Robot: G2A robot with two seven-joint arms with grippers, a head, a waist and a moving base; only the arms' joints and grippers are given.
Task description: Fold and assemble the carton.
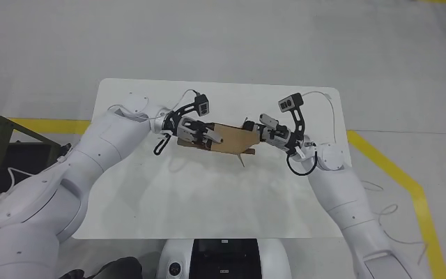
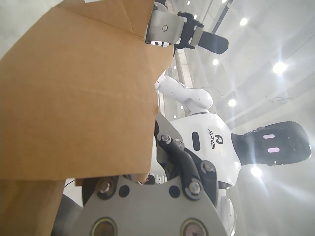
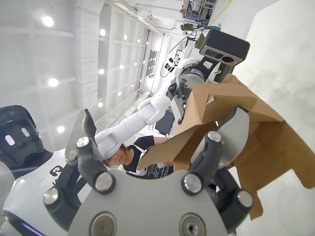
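Observation:
The brown cardboard carton (image 1: 226, 139) hangs partly folded over the middle of the white table, between both grippers. My left gripper (image 1: 203, 132) is shut on the carton's left end; in the left wrist view the carton (image 2: 73, 87) covers one finger, while the other finger (image 2: 167, 133) lies along its edge. My right gripper (image 3: 162, 114) is open wide at the other end. One of its fingers (image 3: 236, 124) sits inside the carton's open end (image 3: 265, 133), and the other finger (image 3: 83, 124) stands free, well away from the cardboard. A loose flap (image 1: 244, 157) hangs below.
The white table (image 1: 139, 195) has bare surface on all sides of the carton. A dark box (image 1: 21, 136) stands on the floor past the table's left edge. Yellow floor tape (image 1: 390, 167) runs beyond the right side.

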